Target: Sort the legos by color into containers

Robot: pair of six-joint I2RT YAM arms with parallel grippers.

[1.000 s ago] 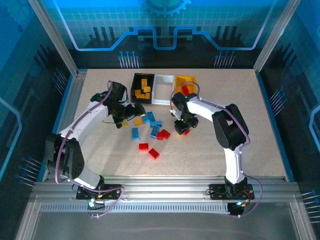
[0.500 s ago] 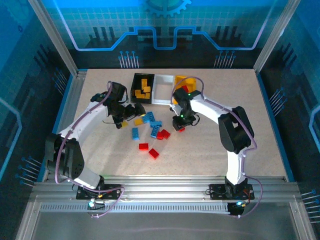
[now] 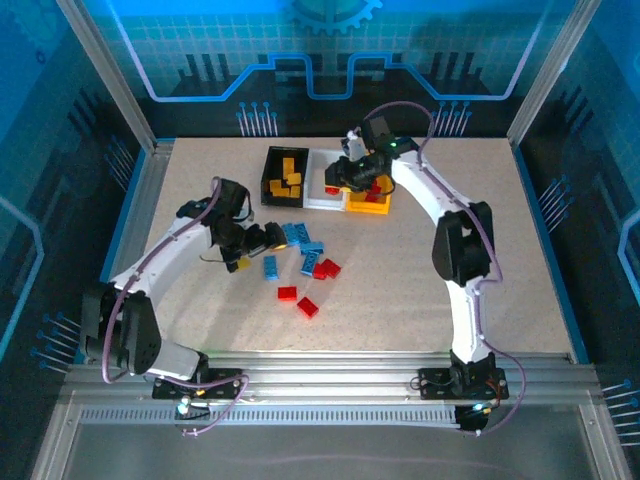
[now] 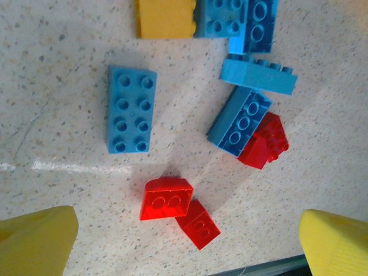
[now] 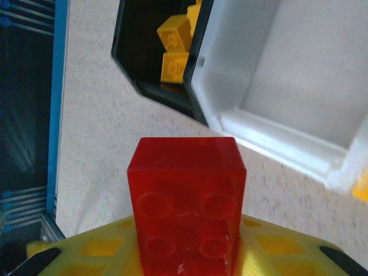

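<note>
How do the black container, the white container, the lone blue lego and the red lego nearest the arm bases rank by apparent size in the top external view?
Largest: black container and white container, alike in outline.
Smallest: lone blue lego and red lego nearest the arm bases, both far smaller, too alike to rank.

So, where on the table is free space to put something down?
Bare table lies right of the right arm and along the near edge, below the red bricks. Crowded: the loose legos at centre and the containers behind them.
</note>
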